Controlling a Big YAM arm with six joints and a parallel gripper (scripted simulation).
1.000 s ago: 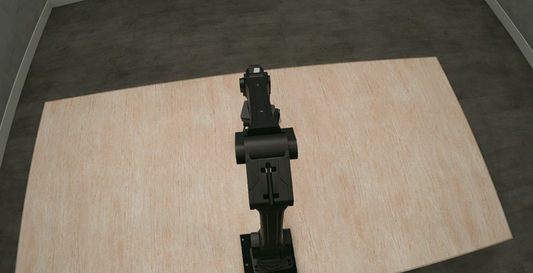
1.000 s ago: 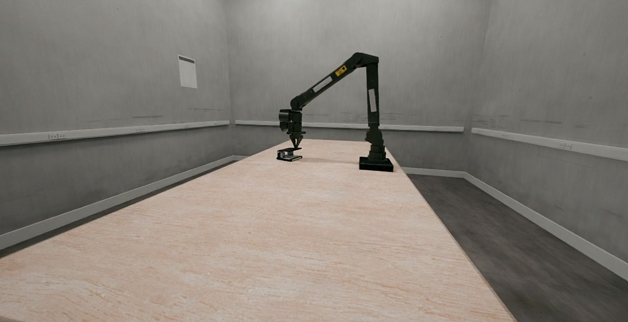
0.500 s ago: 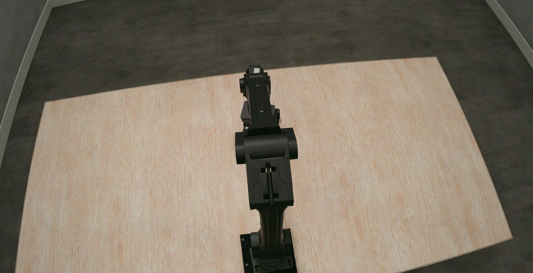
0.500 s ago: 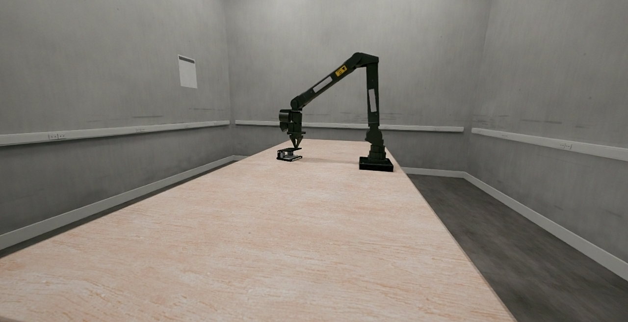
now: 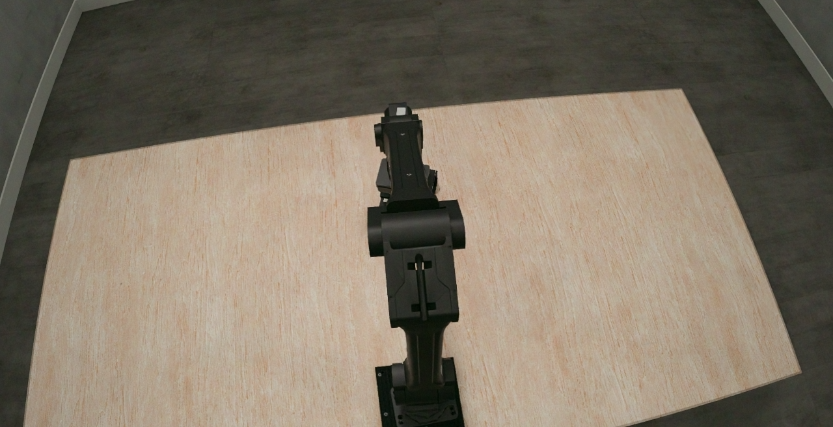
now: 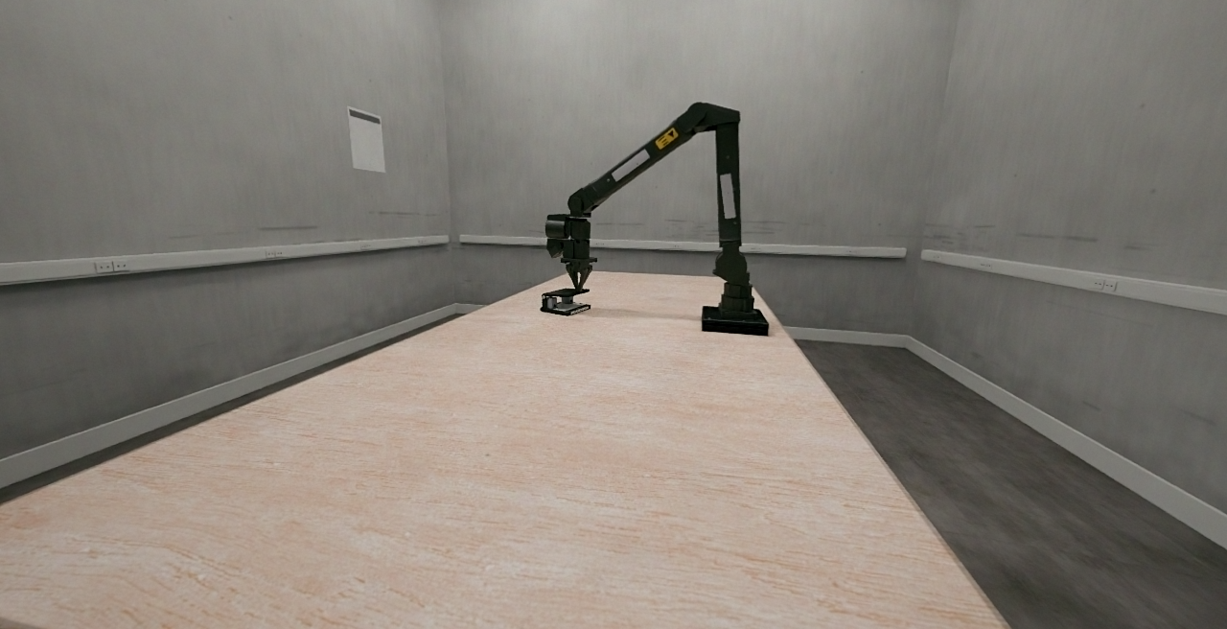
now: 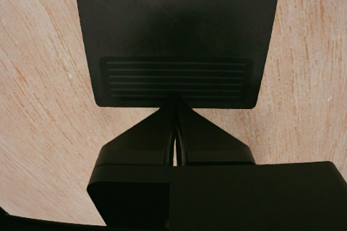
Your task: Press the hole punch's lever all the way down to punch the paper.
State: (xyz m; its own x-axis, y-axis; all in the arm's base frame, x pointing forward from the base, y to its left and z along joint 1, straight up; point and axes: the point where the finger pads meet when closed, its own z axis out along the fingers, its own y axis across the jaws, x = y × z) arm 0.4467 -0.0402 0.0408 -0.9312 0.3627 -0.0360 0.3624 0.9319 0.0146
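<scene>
The black hole punch [image 6: 564, 303] [image 7: 176, 14] stands on the wooden table [image 6: 548, 454] [image 5: 582, 220] near its far edge. Its broad flat lever with a ribbed grip patch [image 7: 176, 79] fills the wrist view. My gripper [image 7: 175, 102] [image 6: 580, 284] is shut, with nothing between the fingers. Its fingertips point straight down onto the ribbed end of the lever and touch it. In the overhead view the arm [image 5: 407, 168] hides most of the punch; only a grey corner [image 5: 381, 176] shows. No paper is visible in any view.
The arm's base [image 5: 420, 395] [image 6: 734, 319] is bolted at the table's near edge in the overhead view. Dark floor [image 5: 407, 28] surrounds the table. A white sheet [image 6: 366, 139] hangs on the left wall.
</scene>
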